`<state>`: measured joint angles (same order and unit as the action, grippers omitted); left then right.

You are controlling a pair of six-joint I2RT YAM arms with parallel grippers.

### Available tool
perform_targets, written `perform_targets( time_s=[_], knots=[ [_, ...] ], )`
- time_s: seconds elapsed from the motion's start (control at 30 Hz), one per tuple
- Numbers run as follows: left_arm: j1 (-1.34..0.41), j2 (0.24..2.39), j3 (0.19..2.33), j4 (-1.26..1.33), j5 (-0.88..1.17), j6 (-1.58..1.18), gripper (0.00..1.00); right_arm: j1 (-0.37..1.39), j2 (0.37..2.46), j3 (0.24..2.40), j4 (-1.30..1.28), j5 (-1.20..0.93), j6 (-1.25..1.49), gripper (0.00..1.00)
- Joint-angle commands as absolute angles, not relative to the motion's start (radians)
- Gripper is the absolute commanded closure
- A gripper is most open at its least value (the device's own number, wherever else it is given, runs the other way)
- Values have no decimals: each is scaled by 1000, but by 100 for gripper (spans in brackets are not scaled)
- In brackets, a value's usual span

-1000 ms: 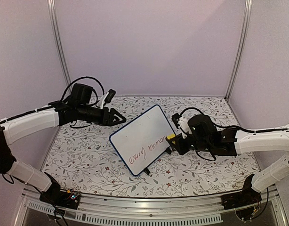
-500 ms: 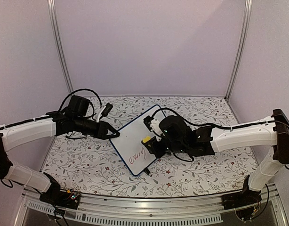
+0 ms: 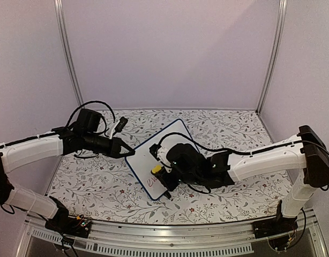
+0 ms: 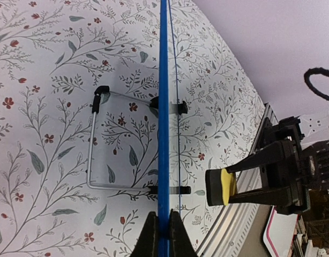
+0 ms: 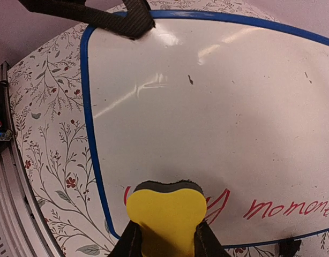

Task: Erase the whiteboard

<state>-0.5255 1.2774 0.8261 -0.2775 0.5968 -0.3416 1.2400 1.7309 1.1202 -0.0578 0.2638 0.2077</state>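
The whiteboard (image 3: 146, 156) stands tilted mid-table, a white board in a thin blue frame (image 4: 163, 107), propped on a wire stand (image 4: 92, 144). Red handwriting (image 5: 288, 208) runs along its lower part. My left gripper (image 3: 133, 152) is shut on the board's upper-left frame edge, and its fingertips (image 4: 163, 227) pinch the blue rim. My right gripper (image 5: 164, 238) is shut on a yellow eraser (image 5: 165, 217) with a dark pad. The pad is held just off the board, in front of the left part of the writing. From above the eraser (image 3: 157, 169) sits near the board's lower-left corner.
A floral cloth (image 3: 100, 182) covers the table. Lilac walls (image 3: 170, 53) enclose the back and sides. An aluminium rail (image 3: 170, 235) runs along the near edge. Black cables (image 3: 95, 96) loop above the left wrist.
My right arm has swept the eraser leftward along the board's lower part, and most of the writing still shows. My left gripper dropped to the board's left edge and shut on the frame.
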Motion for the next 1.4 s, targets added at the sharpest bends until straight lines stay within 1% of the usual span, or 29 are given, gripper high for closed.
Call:
perform_targets(
  time_s=[0.0, 0.5, 0.9, 1.37],
  knots=[
    [-519, 1273, 817, -254, 618, -326, 100, 1256, 1758, 1165, -23, 283, 182, 79],
    [-507, 1274, 815, -249, 627, -328, 100, 1292, 1888, 1265, -63, 282, 165, 79],
    [-503, 1272, 813, -246, 635, -329, 100, 1293, 1923, 1240, -80, 284, 181, 79],
    [-496, 1275, 813, -240, 642, -332, 100, 1293, 1919, 1187, -89, 271, 207, 80]
  ],
)
